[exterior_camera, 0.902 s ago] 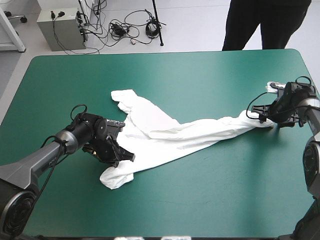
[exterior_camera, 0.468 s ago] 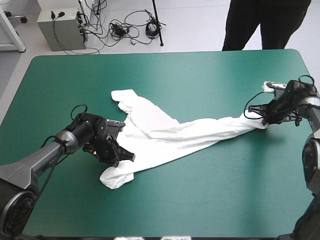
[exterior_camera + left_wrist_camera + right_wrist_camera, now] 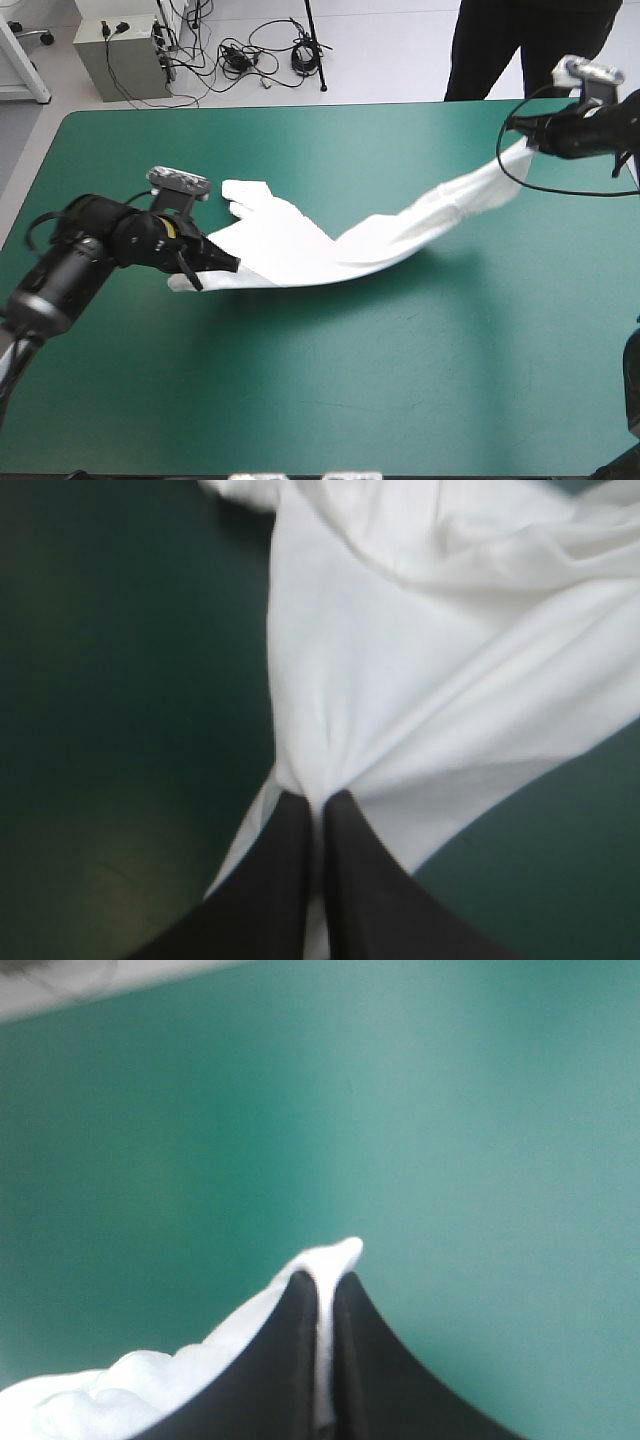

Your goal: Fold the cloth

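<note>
Table (image 3: 400,380) bears partly lifted T-shirt (image 3: 290,250).

Left fingers (image 3: 282,885) and right fingers (image 3: 292,1360) pinched nearly together — far apart.

The right gripper (image 3: 322,1278) has two broad black fingers (image 3: 380,1370) shaped like curved fins. They are pressed almost together. A thin fold of the soft white T-shirt (image 3: 120,1395) is pinched between them. A small white tip pokes out past the fingertips at twelve o'clock. More of the cloth is bunched in puffy lumps beside the gripper, at about eight o'clock from the fingertips. The smooth teal-green table cover (image 3: 450,1130) lies ahead of the gripper, from nine o'clock round to three o'clock.
</note>
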